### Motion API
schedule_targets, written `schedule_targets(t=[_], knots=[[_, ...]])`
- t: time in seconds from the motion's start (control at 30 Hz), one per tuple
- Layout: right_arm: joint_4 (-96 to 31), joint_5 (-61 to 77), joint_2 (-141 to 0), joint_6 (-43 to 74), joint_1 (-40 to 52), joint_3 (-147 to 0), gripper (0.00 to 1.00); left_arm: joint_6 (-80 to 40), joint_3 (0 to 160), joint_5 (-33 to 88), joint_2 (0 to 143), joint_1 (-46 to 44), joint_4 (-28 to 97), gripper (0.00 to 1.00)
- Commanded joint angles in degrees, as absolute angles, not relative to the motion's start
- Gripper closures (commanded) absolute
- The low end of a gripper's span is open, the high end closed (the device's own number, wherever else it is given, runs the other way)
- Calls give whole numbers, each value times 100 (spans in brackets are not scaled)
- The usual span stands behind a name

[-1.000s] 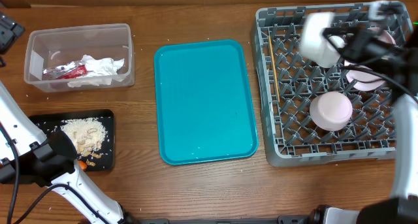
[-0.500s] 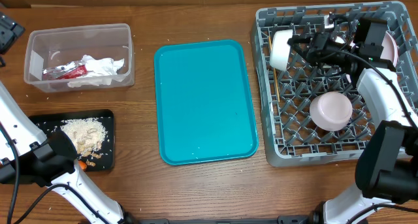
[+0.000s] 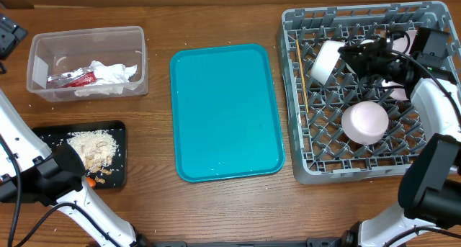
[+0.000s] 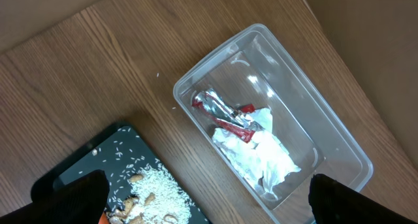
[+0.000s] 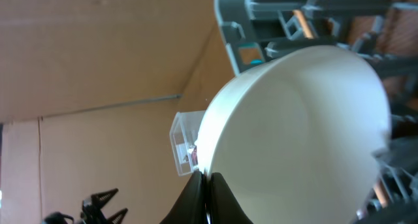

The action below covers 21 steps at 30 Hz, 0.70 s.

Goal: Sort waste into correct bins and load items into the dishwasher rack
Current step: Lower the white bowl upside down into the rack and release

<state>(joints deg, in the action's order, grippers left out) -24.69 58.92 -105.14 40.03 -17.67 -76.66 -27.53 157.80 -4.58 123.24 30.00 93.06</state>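
In the overhead view, the right claw (image 3: 346,57) is seen pinched on the rim of a white cup (image 3: 325,62) (a small bowl cannot be ruled out), which is held tilted on its side above the upper left part of the dishwasher rack (image 3: 289,103). A thin chopstick (image 3: 302,78) lies just left of it along the rack's left edge, and an upturned bowl (image 3: 365,122) sits lower right of it. If the cup is lowered without being lined up between the pegs, it could be perched on their tips and roll, or the chopstick could be knocked through the grid. The waste is already sorted: the napkin (image 3: 109,75) and red wrapper (image 3: 70,78) lie in the clear tub (image 3: 32,60) at upper left, and the crumbs (image 3: 94,147) lie in the black tray (image 3: 119,129) at lower left. In the left wrist view, the left claw (image 4: 215,199) is shown spread wide and empty above the tub and tray; no hazard is judged there unless it is dropped onto the tray. In the right wrist view, the frame is filled by the cup's smooth wall, with the fingers gripping only a thin rim edge at the bottom. So slender a hold on glossy ware is judged liable to slip or pivot if a peg is struck.
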Motion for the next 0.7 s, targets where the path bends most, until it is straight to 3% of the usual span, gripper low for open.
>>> schedule_targets(t=[0.0,0.23,0.53,0.67], knots=[[-2766,5535,-10488,4060,-1828,-7658,96,-2834,15793,-504,12370,2961,9295,0],[-3157,5354,-10296,4071,-2008,-7985,87,-2834,15793,-504,12370,2961,9295,0],[-6436,2624,-10092,3511,-2156,-9522,82,-2834,15793,-504,12370,2961,9295,0],[-7323,2134,-10090,3402,-2152,-10197,78,-2834,15793,-504,12370,2961,9295,0]])
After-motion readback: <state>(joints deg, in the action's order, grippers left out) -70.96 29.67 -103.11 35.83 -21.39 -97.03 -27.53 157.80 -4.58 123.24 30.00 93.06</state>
